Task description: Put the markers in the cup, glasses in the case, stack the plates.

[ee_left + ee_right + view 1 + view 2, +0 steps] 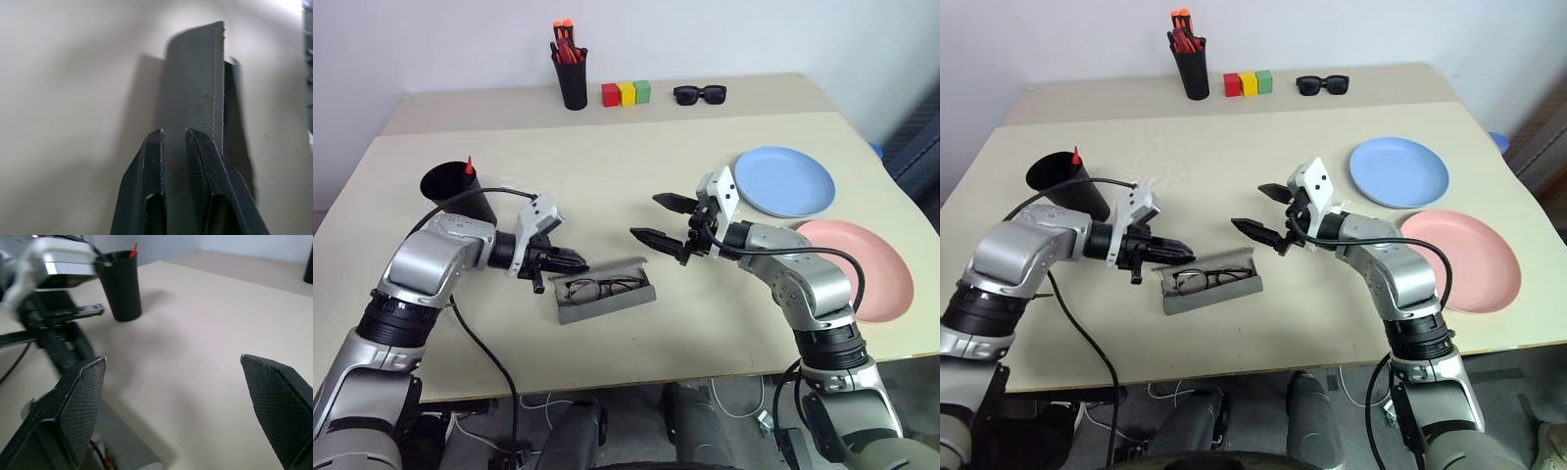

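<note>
At the middle of the beige table point(607, 186) lies the grey oblong hinged glasses case point(605, 297), open, with the thin dark wire-frame glasses point(597, 288) resting inside it and its lid point(612, 267) standing up along the far side. Just beside the case's near-left end, the left gripper point(579, 262) points toward it with its two black fingers drawn almost together, only a narrow slit between them, and nothing caught in that slit; in the left wrist view the fingertips point(151, 161) sit right in front of the grey case wall point(195, 83), and whether they touch it cannot be told. Across the case, raised above the table, the right gripper point(664, 219) hangs with its fingers spread wide and empty, its tips aimed toward the left arm. Farther left stands the wide plain black cylindrical cup point(458, 191), with the red tip of the slim red marker point(469, 166) poking above its rim. Over on the right side, the round light blue plate point(784, 181) and the round pink plate point(862, 267) lie flat next to each other, unstacked. Along the back edge are a taller black pen pot point(572, 78) of orange-tipped red pens, three small blocks point(626, 93) in red, yellow and green, and thick black sunglasses point(700, 94).
</note>
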Controlling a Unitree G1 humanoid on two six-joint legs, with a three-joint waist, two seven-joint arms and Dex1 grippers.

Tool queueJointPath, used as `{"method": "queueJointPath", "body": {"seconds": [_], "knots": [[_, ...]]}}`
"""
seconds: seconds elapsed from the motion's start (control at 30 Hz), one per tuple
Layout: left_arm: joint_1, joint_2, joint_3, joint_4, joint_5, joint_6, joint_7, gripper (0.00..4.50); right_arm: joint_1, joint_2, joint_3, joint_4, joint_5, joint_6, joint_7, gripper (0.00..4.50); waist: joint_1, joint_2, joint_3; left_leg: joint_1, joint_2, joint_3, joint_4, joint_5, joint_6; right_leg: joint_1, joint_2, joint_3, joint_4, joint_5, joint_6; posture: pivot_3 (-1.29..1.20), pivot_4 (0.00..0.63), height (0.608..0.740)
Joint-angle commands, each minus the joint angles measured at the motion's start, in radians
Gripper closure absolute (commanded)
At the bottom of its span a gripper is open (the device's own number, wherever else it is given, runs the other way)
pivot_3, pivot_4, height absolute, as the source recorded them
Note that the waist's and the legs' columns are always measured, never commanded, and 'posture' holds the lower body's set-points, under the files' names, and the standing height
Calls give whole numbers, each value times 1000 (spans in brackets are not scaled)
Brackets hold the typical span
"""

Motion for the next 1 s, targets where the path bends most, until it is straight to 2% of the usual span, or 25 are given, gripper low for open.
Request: {"method": "queueJointPath", "body": {"seconds": [0.03,0.13,0.3,0.4,0.6,0.73,0.87,1.0], "knots": [[47,27,0,-114,-20,-31,-10,3840,-26,-1,-15,-17,7,-16,2,0,1,0,0,0,0,0,0,0,0,0,0,0,0,0,0,0,150,740],[79,35,1,-147,-22,-26,7,3840,-27,-2,-14,-16,5,-18,3,0,3,0,0,0,0,0,0,0,0,0,0,0,0,0,0,0,150,740],[39,-81,103,-83,-38,-114,122,3840,-36,-1,-18,-2,-7,-31,-5,0,9,0,0,0,0,0,1,0,0,1,0,0,0,0,0,0,150,740],[7,-110,168,-63,-74,-102,154,3021,-44,1,-29,13,-11,-44,-9,0,7,0,0,0,0,0,1,0,0,1,0,0,0,0,0,0,150,740],[-3,-87,239,-34,-120,-117,133,60,-67,-3,-50,56,-22,-72,-23,0,2,0,0,0,0,0,0,0,0,0,0,0,0,0,0,0,150,740],[-13,-92,332,-19,-207,-133,110,60,-58,-38,-99,59,-4,-64,-20,0,6,0,0,0,0,0,1,0,0,0,0,0,0,0,0,0,150,740],[19,-67,371,9,-206,-234,59,60,-31,-104,-178,28,33,-1,-33,0,8,0,0,0,0,0,1,0,0,1,-1,0,0,0,0,0,150,740],[61,-87,380,16,-200,-344,34,60,54,-238,-238,-33,26,55,-18,0,10,0,0,0,0,0,1,0,0,1,-1,0,-1,0,0,0,150,740]]}}
